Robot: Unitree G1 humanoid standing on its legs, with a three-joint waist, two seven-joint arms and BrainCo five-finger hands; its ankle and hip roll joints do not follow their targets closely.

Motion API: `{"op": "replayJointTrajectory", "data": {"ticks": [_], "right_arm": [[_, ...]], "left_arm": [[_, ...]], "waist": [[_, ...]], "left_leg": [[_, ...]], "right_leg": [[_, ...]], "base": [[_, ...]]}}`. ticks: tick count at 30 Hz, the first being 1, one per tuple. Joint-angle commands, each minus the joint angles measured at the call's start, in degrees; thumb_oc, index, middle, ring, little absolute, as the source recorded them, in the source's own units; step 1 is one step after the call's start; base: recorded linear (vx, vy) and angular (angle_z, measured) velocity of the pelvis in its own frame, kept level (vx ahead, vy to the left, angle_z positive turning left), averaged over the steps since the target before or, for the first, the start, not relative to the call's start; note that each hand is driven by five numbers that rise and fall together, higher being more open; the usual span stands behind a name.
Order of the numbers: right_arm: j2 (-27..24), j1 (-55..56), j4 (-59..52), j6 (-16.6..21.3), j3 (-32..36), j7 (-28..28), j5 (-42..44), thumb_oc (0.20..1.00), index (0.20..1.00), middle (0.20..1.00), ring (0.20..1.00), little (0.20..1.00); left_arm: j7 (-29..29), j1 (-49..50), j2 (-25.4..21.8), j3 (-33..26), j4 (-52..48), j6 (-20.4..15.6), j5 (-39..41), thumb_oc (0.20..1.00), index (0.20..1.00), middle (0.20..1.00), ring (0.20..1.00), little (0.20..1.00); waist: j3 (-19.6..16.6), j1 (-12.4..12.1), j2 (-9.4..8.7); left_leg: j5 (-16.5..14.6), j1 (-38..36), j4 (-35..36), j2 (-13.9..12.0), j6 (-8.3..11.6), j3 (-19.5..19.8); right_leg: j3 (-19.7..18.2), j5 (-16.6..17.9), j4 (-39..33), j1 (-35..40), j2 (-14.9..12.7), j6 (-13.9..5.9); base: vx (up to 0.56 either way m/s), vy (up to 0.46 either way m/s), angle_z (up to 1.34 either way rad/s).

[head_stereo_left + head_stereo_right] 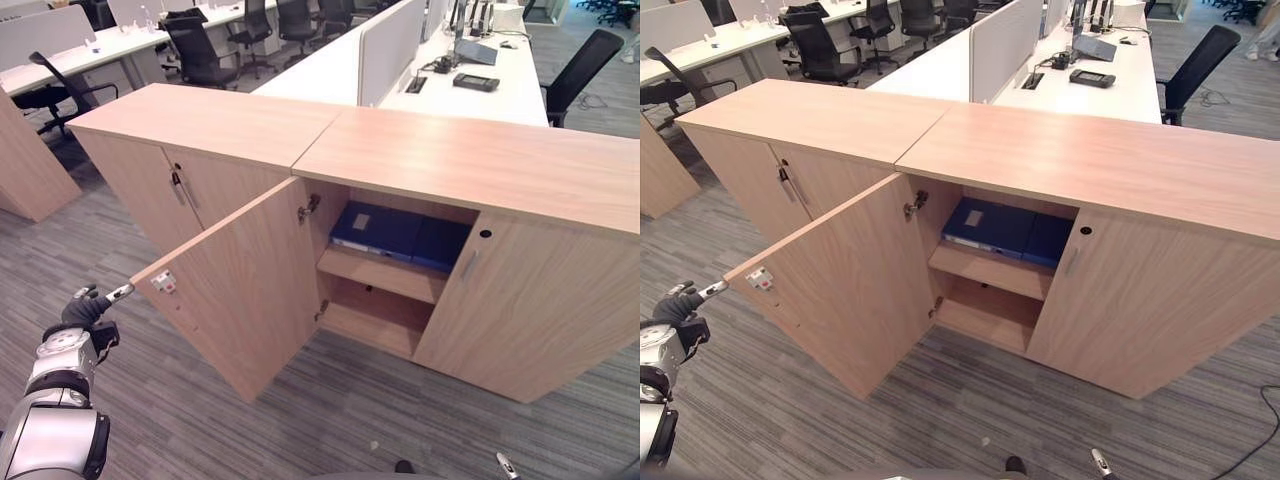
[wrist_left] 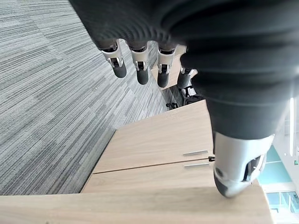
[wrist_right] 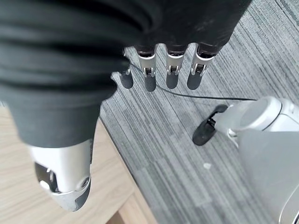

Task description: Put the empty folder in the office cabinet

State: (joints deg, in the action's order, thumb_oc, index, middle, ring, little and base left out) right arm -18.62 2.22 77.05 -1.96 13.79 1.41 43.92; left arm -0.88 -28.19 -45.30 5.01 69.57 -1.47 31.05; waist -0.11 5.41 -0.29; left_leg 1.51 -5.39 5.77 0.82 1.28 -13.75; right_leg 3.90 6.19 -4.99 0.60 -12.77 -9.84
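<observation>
Lying flat on the upper shelf of the office cabinet [image 1: 480, 160], blue folder [image 1: 380, 228] with long axis along that shelf; left hand [image 1: 82, 308] at open door's [image 1: 240, 290] outer edge, relaxed, empty; right hand [image 3: 159, 70] likewise, below cabinet front.

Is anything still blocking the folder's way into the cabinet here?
Nothing visible does. The blue folder already lies on the upper shelf inside the cabinet, whose left door stands wide open. The left hand is by that door's outer edge, holding nothing.
</observation>
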Motion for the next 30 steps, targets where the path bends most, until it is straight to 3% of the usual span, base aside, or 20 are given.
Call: {"op": "replayJointTrajectory", "data": {"ticks": [1,4,6,16,30], "right_arm": [[-1.1,-3.0,4.6,0.5,-0.9,0.8,1.9,1.0,1.0,1.0,1.0,1.0],[-1.0,-3.2,4.6,0.4,-1.0,0.7,2.0,1.0,1.0,1.0,1.0,1.0],[-0.7,-3.6,4.5,0.4,-1.3,0.5,2.2,1.0,1.0,1.0,1.0,1.0],[-0.1,-3.6,4.8,0.1,-1.7,0.3,2.8,1.0,1.0,1.0,1.0,1.0],[1.6,-3.6,5.0,0.4,-1.3,-0.1,4.2,1.0,1.0,1.0,1.0,1.0]], "left_arm": [[-1.2,-9.6,1.5,0.8,0.0,-2.9,-0.4,1.0,1.0,1.0,1.0,1.0],[-1.1,-10.7,3.5,2.2,-1.2,-3.2,0.0,1.0,1.0,1.0,1.0,1.0],[-0.9,-12.3,7.3,4.5,-3.9,-3.7,1.4,1.0,1.0,1.0,1.0,1.0],[-0.9,-14.1,12.5,9.6,-8.9,-4.2,0.7,1.0,1.0,1.0,1.0,1.0],[-3.1,-11.9,18.6,19.9,-38.1,-7.7,1.6,1.0,1.0,1.0,1.0,1.0]], "waist": [[-0.1,0.3,0.41],[-0.2,0.5,0.23],[-0.3,0.9,-0.09],[-0.4,1.6,-0.54],[-0.3,1.3,-1.74]], "left_leg": [[-6.5,-0.1,-0.8,1.5,-0.66,2.4],[-6.5,-0.2,-0.8,1.6,-0.69,2.5],[-6.6,-0.1,-0.8,1.6,-0.68,2.7],[-6.9,-0.4,-0.8,1.7,-0.71,2.6],[-7.1,-0.3,-0.8,2.0,-0.77,4.0]], "right_leg": [[4.2,7.5,1.0,-5.2,-5.9,-5.16],[4.4,7.5,1.1,-5.1,-6.0,-5.16],[4.7,7.6,1.2,-5.2,-6.1,-5.16],[5.2,7.8,1.0,-5.2,-6.3,-5.16],[6.6,7.3,1.1,-4.6,-6.9,-5.16]], "base": [[0.0,0.0,0.0],[0.0,0.004,0.06],[0.0,0.0,0.0],[0.0,0.002,0.08],[0.0,-0.007,0.12]]}}
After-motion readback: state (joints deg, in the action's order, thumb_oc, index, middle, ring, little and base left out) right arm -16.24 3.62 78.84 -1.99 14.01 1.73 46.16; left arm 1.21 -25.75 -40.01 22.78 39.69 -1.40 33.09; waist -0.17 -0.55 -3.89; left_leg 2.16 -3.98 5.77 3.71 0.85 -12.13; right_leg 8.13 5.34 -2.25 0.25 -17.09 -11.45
